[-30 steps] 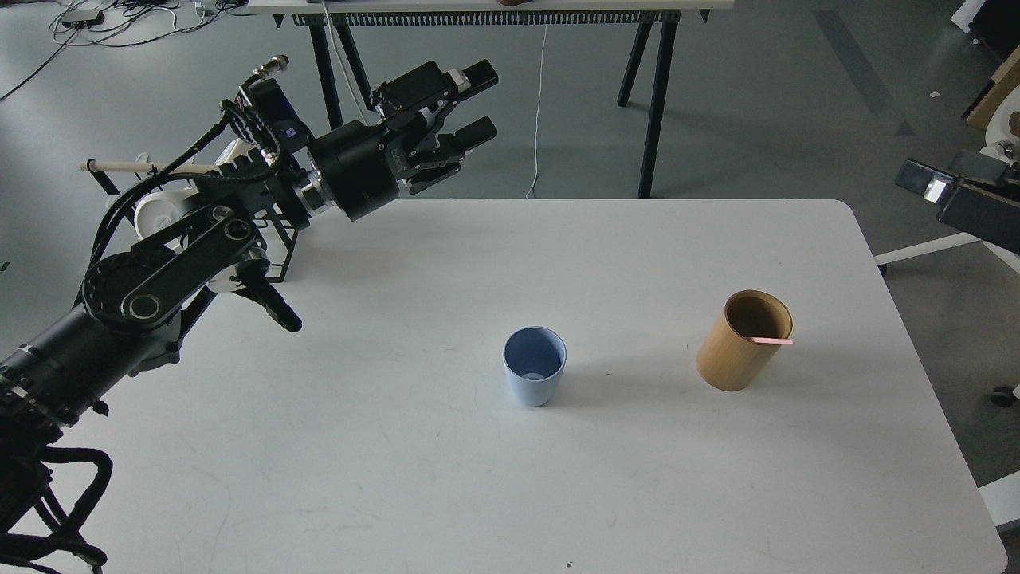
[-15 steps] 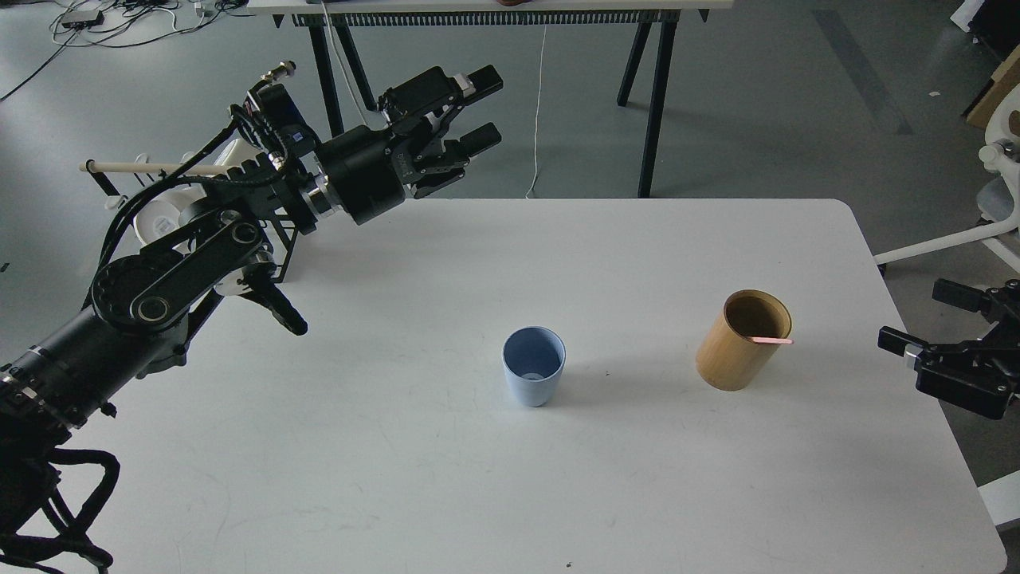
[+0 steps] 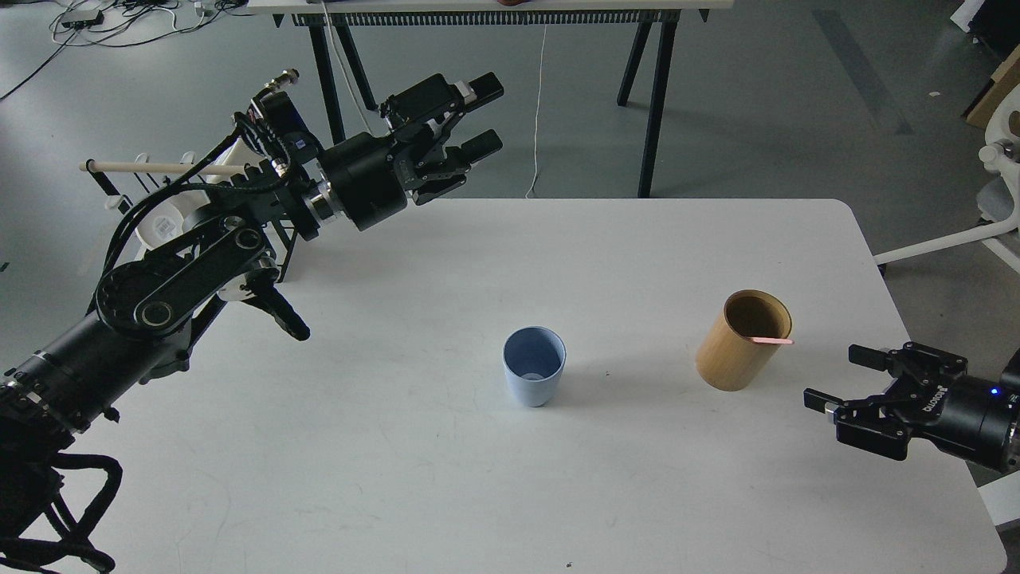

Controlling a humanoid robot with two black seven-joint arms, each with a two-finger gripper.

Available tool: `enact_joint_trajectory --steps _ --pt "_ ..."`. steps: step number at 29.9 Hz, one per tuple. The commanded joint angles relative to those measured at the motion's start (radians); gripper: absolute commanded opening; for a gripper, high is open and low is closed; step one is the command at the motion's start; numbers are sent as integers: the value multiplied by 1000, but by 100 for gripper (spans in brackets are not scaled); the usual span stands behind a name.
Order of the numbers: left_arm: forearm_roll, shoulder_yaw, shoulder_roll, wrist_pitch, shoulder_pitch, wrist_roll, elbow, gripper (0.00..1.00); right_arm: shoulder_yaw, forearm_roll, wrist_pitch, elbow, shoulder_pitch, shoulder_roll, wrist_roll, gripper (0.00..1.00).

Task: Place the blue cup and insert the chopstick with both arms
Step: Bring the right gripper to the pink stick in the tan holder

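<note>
The pale blue cup [image 3: 535,367] stands upright and empty near the middle of the white table [image 3: 494,478]. To its right a tan bamboo cylinder [image 3: 741,343] holds the pink chopstick [image 3: 771,340], of which only the tip shows over the rim. My left gripper [image 3: 488,113] hangs open and empty above the table's far left edge, well away from the cup. Low over the table's right edge, my right gripper [image 3: 841,377] is open and empty, its fingers pointing left toward the bamboo cylinder.
A rack with white mugs [image 3: 163,227] and a pale wooden rod [image 3: 159,168] stands at the table's far left, behind my left arm. Another table's black legs [image 3: 653,104] stand beyond the far edge. A white chair base [image 3: 956,239] is off to the right.
My right arm has come into view from the right and moved left and down toward the bamboo cylinder. The left gripper has barely shifted. Cup and chopstick have not moved.
</note>
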Motion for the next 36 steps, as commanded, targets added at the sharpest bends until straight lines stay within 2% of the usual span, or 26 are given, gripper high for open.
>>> enact_joint_trajectory --steps 1,6,11,17,31,36 --pt "0 0 1 0 1 0 1 95 1 13 -5 -44 -24 82 0 91" --pt "1 1 1 0 5 0 3 95 3 60 -5 -60 -19 142 0 88" --pt "1 1 1 0 10 0 3 95 12 63 -5 -31 -8 114 0 88" --pt "1 1 3 0 13 0 4 95 15 65 -5 75 -1 62 0 88" --pt "1 3 10 0 18 0 4 95 17 89 -5 69 64 51 0 88" --pt "1 3 9 0 22 0 4 95 17 129 -5 63 71 59 0 82"
